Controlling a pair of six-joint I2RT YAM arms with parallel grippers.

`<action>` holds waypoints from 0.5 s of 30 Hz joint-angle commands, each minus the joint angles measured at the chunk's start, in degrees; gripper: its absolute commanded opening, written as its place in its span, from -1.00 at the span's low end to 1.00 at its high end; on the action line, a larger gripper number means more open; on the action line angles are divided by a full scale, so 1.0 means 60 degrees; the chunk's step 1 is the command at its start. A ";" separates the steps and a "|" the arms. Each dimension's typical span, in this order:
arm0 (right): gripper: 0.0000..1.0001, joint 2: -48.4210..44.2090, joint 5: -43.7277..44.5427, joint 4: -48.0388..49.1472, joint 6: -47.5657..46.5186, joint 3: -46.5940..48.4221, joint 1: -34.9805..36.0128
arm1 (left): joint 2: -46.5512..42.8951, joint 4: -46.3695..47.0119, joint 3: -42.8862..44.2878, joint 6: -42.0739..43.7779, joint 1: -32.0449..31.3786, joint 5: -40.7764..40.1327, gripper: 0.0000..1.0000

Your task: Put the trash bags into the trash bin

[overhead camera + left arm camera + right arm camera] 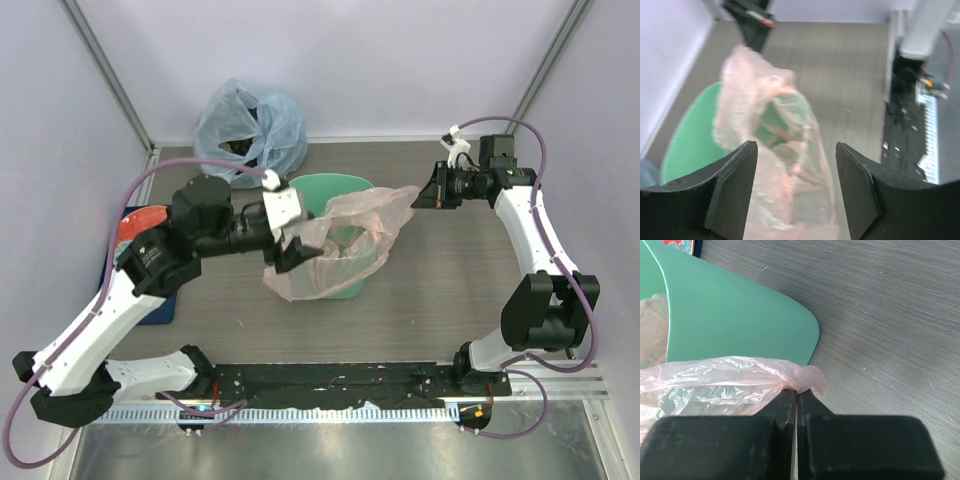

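Observation:
The pale-pink trash bag [345, 240] lies draped over the mint-green trash bin [335, 188] in the middle of the table. It stretches from the bin's right rim down over its front left side. My right gripper [422, 198] is shut on the bag's pinched corner [807, 377], just past the bin's rim [740, 310]. My left gripper [297, 255] hovers open at the bin's front left. In its wrist view the crinkled bag [765, 100] shows loose between the spread fingers [740, 180], with the bin [690, 145] behind it.
A bulging pale-blue bag [250, 125] sits at the back left against the wall. A red round thing [140, 222] on a dark blue object [155, 305] lies by the left wall under my left arm. Walls close in the table's left, back and right.

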 commanded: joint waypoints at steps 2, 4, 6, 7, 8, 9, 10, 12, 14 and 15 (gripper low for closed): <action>-0.99 -0.0354 -0.0290 0.0648 0.0246 0.0503 0.0106 | 0.1214 0.0136 0.1063 -0.0903 0.1174 -0.1229 0.39; -0.98 -0.0354 -0.0319 0.0750 0.0246 0.0576 0.0135 | 0.1579 -0.0009 0.1063 -0.0903 0.1790 -0.0746 0.44; -0.98 -0.0339 -0.0319 0.0751 0.0246 0.0678 0.0164 | 0.1771 -0.0418 0.1150 -0.0933 0.2243 0.0404 0.43; -0.99 -0.0339 -0.0319 0.0780 0.0246 0.0708 0.0164 | 0.1816 -0.0450 0.1136 -0.1063 0.2362 0.0616 0.42; -0.99 -0.0325 -0.0334 0.0795 0.0246 0.0737 0.0164 | 0.1816 -0.0421 0.1063 -0.1296 0.2479 0.0937 0.40; -0.99 -0.0310 -0.0348 0.0824 0.0246 0.0796 0.0164 | 0.1772 -0.0377 0.0744 -0.1342 0.2800 0.1390 0.34; -0.99 -0.0295 -0.0363 0.0926 0.0246 0.0811 0.0179 | 0.1729 -0.0290 0.0537 -0.1357 0.2962 0.1902 0.26; -0.99 -0.0281 -0.0378 0.1029 0.0553 0.0898 0.0208 | 0.1626 0.0076 0.0055 -0.1590 0.3444 0.2344 -0.08; -0.99 -0.0179 -0.0392 0.1073 0.0612 0.1015 0.0252 | 0.1713 0.0514 -0.0065 -0.1970 0.4000 0.2930 -0.34; -0.98 -0.0149 -0.0392 0.1117 0.0699 0.1117 0.0252 | 0.1800 0.0676 -0.0036 -0.2335 0.4192 0.3135 -0.61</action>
